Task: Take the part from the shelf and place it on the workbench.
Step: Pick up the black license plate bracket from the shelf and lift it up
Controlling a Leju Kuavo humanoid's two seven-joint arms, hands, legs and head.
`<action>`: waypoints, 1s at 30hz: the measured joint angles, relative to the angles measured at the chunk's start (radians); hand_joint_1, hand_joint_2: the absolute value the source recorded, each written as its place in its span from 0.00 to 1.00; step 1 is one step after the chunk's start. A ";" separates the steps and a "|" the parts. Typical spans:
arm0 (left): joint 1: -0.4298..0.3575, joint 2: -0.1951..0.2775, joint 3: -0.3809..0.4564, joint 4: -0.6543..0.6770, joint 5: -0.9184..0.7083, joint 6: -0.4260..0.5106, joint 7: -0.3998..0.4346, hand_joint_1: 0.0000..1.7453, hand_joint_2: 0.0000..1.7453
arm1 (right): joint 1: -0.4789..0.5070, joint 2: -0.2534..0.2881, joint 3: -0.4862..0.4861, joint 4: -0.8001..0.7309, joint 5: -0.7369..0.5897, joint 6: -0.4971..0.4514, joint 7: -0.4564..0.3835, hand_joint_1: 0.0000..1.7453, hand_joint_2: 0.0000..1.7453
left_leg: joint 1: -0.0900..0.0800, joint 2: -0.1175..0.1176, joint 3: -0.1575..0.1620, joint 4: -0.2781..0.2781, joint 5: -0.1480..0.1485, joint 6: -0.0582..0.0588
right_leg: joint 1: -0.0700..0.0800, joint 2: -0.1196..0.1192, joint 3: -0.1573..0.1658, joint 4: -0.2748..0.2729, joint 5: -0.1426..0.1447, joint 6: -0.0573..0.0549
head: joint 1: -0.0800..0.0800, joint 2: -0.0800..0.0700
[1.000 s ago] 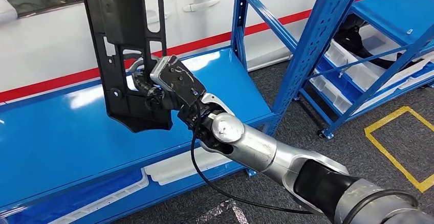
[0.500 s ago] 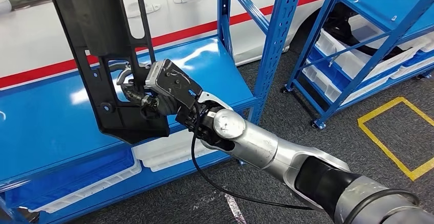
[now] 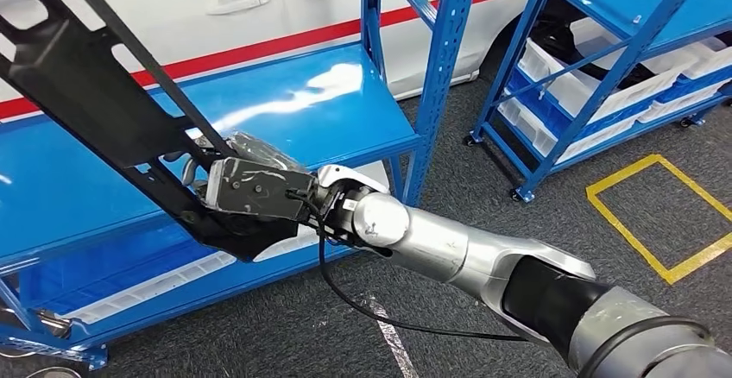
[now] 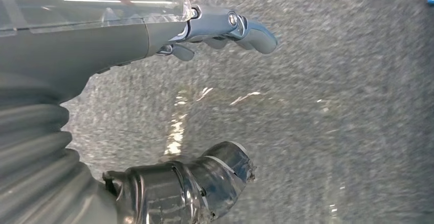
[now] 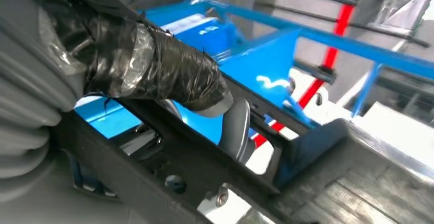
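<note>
1 part (image 3: 104,106) is what you're dealing with here, a long black frame, and your right hand (image 3: 250,190) has its fingers wrapped round a lower bar of it, holding it tilted in the air in front of the blue shelf (image 3: 285,106). Looks like the carry step: it's off the shelf, and next you'd need to find the workbench and set it down flat. Your left hand (image 4: 204,35) hangs over grey floor, fingers apart, holding nothing.

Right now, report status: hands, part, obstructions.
Right hand gripping black part, tilted above blue shelf. Left hand open, over floor. Shelf upright close beside.
</note>
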 joint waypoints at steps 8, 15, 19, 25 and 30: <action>0.002 0.002 -0.002 0.000 0.003 0.002 0.006 0.00 1.00 | -0.020 0.001 0.048 0.018 0.117 0.016 0.042 1.00 1.00 | 0.011 -0.005 -0.078 0.156 -0.118 -0.043 | 0.003 0.000 -0.004 -0.079 0.017 -0.059 | -0.001 0.000; -0.003 0.003 -0.002 0.000 0.005 0.003 0.006 0.00 1.00 | -0.028 0.002 0.063 0.029 0.143 0.021 0.050 1.00 1.00 | -0.001 -0.009 0.090 0.129 -0.131 -0.006 | 0.022 -0.002 -0.096 -0.079 0.097 -0.061 | -0.001 0.000; -0.008 0.006 -0.003 0.000 0.009 0.004 0.007 0.00 1.00 | -0.037 0.006 0.071 0.037 0.217 0.029 0.066 1.00 1.00 | -0.023 -0.010 0.165 -0.023 -0.129 0.015 | 0.009 -0.005 -0.097 -0.114 0.145 -0.038 | -0.002 0.000; -0.004 0.006 -0.013 0.000 0.012 0.005 0.007 0.00 1.00 | -0.030 0.008 0.076 0.055 0.257 0.030 0.070 1.00 1.00 | -0.015 0.001 0.110 -0.074 -0.027 0.027 | 0.008 -0.002 -0.139 0.084 -0.051 -0.018 | -0.001 0.000; -0.004 0.005 -0.026 0.000 0.013 0.009 0.007 0.00 1.00 | -0.028 0.008 0.076 0.066 0.269 0.033 0.076 1.00 1.00 | 0.002 0.004 0.002 -0.006 0.005 0.003 | -0.007 -0.004 -0.008 0.026 0.010 0.014 | 0.000 0.000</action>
